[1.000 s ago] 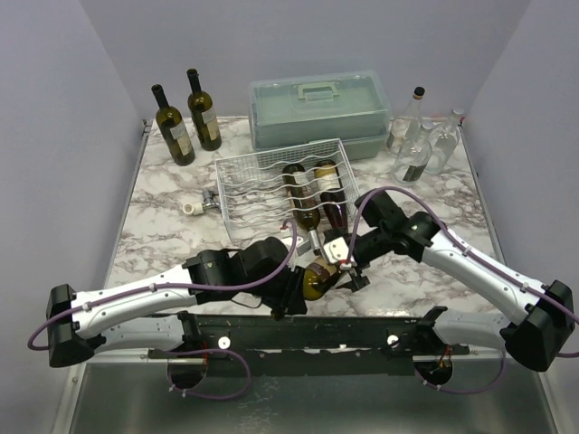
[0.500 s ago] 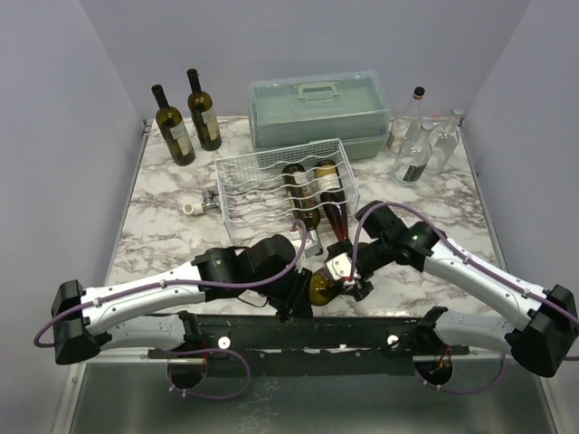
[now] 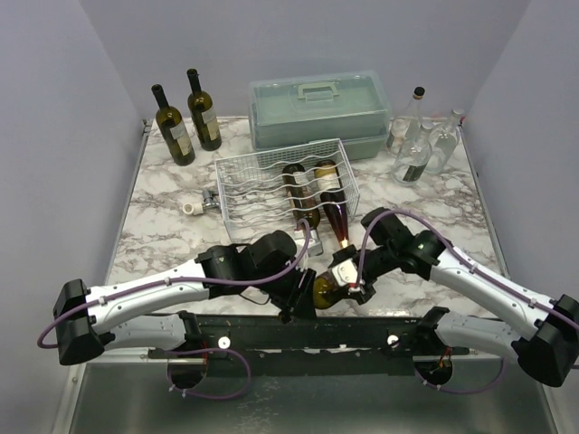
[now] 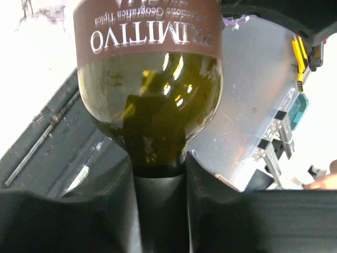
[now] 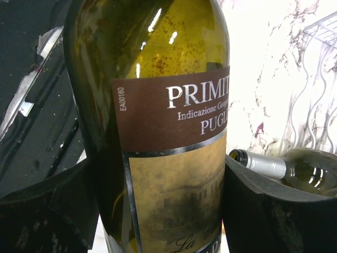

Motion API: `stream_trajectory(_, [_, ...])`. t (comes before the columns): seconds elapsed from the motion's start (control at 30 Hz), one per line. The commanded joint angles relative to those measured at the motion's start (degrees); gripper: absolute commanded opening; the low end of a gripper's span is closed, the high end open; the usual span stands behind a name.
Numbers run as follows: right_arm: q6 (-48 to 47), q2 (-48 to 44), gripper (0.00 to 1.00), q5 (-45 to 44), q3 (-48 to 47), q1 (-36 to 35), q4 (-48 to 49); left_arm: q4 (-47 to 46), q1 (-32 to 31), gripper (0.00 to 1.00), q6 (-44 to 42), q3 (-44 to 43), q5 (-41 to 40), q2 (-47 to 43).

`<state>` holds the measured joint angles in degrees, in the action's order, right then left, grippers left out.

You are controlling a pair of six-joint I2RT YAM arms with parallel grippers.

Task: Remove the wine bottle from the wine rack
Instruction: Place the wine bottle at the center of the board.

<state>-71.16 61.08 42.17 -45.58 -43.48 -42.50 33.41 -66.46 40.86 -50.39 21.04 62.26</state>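
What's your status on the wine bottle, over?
Left gripper opening around bottle neck. Right gripper flanking its label, grip unclear. Bottle held well in front of the rack, two other bottles lying in it. Nothing in the way.

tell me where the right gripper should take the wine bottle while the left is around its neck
Probably the labelled body: the left gripper is opening around the neck of the wine bottle, and the body is round and straight-walled. Bring the right gripper in sideways, one finger each side of the label.
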Motion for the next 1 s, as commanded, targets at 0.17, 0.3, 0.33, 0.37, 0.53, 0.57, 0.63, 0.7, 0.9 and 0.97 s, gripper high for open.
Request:
stream_trajectory(0.17, [3.3,-4.1,0.00,5.2,4.9,1.8,2.4,-15.7,2.7,0.85,-0.9,2.4,1.9,-4.7])
stream_trajectory(0.3, [4.3,-4.9,0.00,5.8,5.6,2.9,2.7,-17.0,3.1,0.89,-2.3,3.2,1.5,-5.8])
stream_trajectory(0.33, [4.6,-5.2,0.00,6.2,6.0,3.3,3.0,-17.1,3.3,0.89,-2.8,3.2,1.0,-6.2])
stream_trajectory(0.37, [5.1,-5.6,0.00,6.5,6.3,3.7,3.3,-17.2,3.4,0.91,-3.4,3.2,0.0,-7.0])
stream_trajectory(0.53, [6.7,-6.9,0.00,9.3,6.3,6.4,3.2,-19.4,3.6,0.96,-6.5,4.1,-8.8,-12.4])
stream_trajectory(0.57, [6.8,-7.1,0.00,9.7,6.4,7.1,3.1,-20.2,3.7,0.98,-6.8,4.4,-10.9,-13.4])
stream_trajectory(0.63, [7.3,-7.6,0.00,10.2,6.2,8.2,2.9,-23.9,3.9,0.99,-7.9,5.6,-13.9,-15.8])
stream_trajectory(0.7, [7.8,-8.0,0.00,10.9,6.0,9.4,2.6,-28.2,4.1,0.99,-8.7,7.1,-15.9,-17.7])
stream_trajectory(0.9, [12.2,-8.9,0.00,12.6,5.4,12.4,3.3,-38.7,4.7,0.99,-10.1,10.9,-23.4,-21.4])
stream_trajectory(0.97, [13.5,-9.0,0.00,13.4,4.8,13.6,3.3,-41.8,4.7,0.99,-10.4,12.4,-25.4,-22.8])
